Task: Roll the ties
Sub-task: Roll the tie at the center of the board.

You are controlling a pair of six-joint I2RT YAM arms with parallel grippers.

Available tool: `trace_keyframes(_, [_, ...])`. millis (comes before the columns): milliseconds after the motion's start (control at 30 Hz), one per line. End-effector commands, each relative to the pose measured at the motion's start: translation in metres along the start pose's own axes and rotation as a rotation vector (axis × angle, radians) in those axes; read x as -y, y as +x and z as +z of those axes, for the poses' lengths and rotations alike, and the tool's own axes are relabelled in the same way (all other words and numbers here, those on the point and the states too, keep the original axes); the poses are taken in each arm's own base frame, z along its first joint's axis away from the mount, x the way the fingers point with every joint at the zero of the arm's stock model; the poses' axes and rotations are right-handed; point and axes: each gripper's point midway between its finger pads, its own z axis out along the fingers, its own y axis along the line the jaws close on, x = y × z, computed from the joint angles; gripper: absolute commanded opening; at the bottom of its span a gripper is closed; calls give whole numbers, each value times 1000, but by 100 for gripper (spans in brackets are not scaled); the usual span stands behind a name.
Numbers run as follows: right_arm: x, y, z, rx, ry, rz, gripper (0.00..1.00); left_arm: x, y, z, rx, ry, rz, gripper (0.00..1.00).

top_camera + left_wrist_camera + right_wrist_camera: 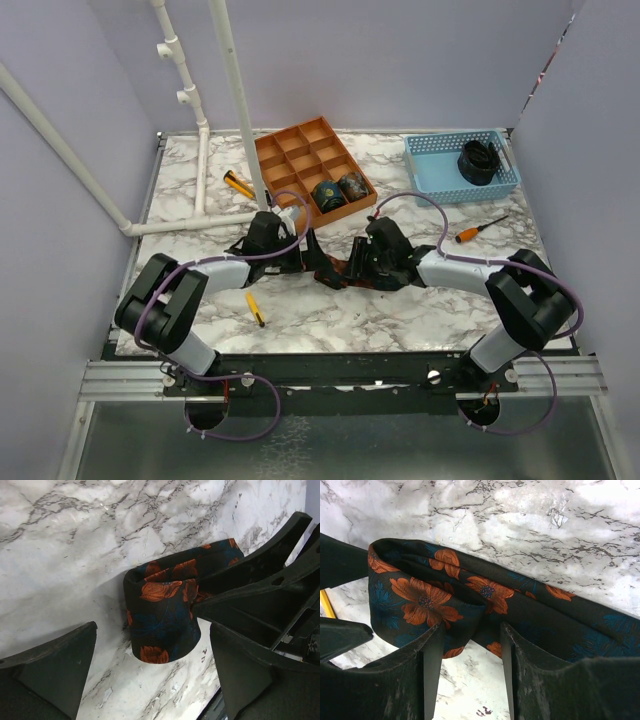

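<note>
A dark tie with orange flowers and blue leaves lies on the marble table between my two grippers. In the left wrist view its end is folded into a loose loop, lying flat between my left gripper's wide-open fingers, untouched by them. My right gripper is open, its fingertips set against the near edge of the folded tie, with bare table showing between them. From above, the left gripper and right gripper face each other across the tie.
An orange divided tray holds two rolled ties in its near compartments. A blue basket at the back right holds a dark coil. Screwdrivers lie at the back left, front left and right. White pipes stand at the back left.
</note>
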Motion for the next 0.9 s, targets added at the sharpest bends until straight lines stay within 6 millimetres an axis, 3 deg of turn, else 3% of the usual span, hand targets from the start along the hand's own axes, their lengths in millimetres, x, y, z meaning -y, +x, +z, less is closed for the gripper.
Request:
trace_keyframes(0, [15, 16, 5, -47, 29, 11, 49, 13, 14, 7, -114, 99, 38, 93])
trace_keyframes(233, [11, 13, 4, -44, 7, 9, 49, 19, 33, 14, -204, 158, 41, 79])
trace_keyframes(533, [3, 9, 1, -38, -20, 11, 49, 18, 40, 17, -231, 168, 26, 34])
trace_keyframes(667, [-2, 0, -11, 1, -29, 20, 50, 13, 39, 16, -217, 126, 24, 18])
trace_keyframes(767, [5, -13, -25, 61, 20, 34, 51, 6, 36, 15, -213, 69, 21, 9])
trace_keyframes(867, [29, -28, -36, 147, 132, 69, 51, -3, 33, 13, -208, -6, 10, 0])
